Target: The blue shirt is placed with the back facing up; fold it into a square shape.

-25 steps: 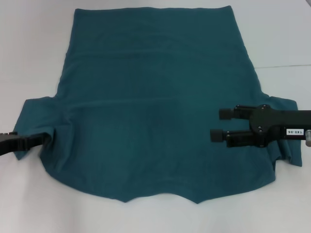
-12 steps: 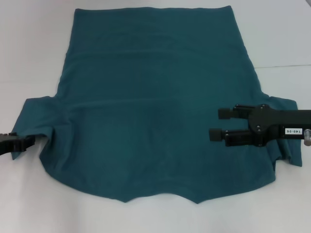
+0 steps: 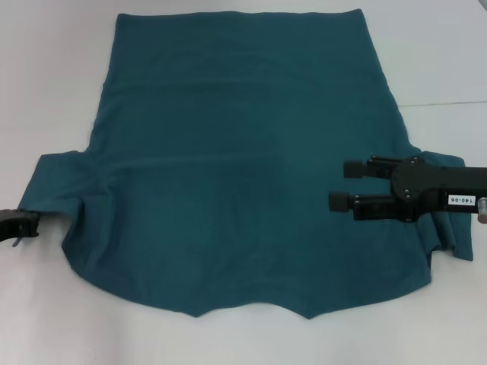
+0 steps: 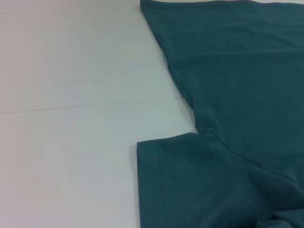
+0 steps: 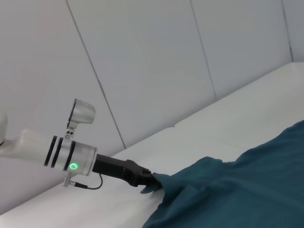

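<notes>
Since the earlier frames the left gripper point(image 3: 23, 224) has been drawn outward toward 9 o'clock, to the left sleeve hem, and the right gripper point(image 3: 344, 185) has shifted slightly toward 3 o'clock and upward. The blue shirt point(image 3: 236, 167) is spread flat on the white table point(image 3: 46, 91), filling the middle of the head view, hem toward 12 o'clock and collar notch toward 6 o'clock, both short sleeves laid out at 9 and 3 o'clock. The left gripper is seen at the outer edge of the left sleeve point(image 3: 53, 186); in the right wrist view its tip meets the sleeve hem, but whether cloth is pinched cannot be told. The right gripper hovers over the shirt beside the right sleeve at 3 o'clock, its two fingers spread apart and pointing toward 9 o'clock, nothing between them. The cloth is judged light, soft and limp: it will drape, wrinkle and drag on the table rather than hold shape. Hold is best taken at hemmed edges or at the sleeve and shoulder corners, where the layers are thicker.
</notes>
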`<state>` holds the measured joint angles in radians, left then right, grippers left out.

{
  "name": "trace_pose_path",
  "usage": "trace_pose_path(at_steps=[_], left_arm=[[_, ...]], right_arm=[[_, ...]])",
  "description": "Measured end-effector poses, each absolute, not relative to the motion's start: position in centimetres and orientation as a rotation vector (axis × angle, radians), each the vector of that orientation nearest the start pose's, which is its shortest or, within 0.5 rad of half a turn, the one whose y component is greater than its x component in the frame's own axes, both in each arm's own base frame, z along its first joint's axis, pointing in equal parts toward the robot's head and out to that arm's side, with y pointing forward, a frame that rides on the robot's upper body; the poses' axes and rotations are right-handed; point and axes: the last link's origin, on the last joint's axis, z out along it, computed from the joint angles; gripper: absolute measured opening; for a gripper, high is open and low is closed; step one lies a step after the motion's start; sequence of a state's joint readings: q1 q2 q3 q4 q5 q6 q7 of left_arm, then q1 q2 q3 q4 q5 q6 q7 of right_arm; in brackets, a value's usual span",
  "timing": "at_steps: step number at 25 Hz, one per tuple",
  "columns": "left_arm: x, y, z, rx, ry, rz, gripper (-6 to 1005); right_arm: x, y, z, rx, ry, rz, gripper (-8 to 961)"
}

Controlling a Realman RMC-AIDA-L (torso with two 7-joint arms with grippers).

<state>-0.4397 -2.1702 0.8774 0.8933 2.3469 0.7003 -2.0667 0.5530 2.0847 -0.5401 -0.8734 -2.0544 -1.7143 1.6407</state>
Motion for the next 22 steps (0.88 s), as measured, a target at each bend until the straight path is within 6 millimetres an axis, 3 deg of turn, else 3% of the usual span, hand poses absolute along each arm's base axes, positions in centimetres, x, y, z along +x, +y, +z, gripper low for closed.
trace_pose_path(at_steps=[10,22], left_arm=[[-32.5,38.8,2.7,-1.947,-1.026,-0.119,-1],[-26.8,40.5,2.3,-2.102,-0.666,-0.05,-2]], right_arm=[[24.6,33.8,5.1,-2.658,0.752,0.781,926],[25.5,33.1,5.4,-2.606,0.786,0.814,923]])
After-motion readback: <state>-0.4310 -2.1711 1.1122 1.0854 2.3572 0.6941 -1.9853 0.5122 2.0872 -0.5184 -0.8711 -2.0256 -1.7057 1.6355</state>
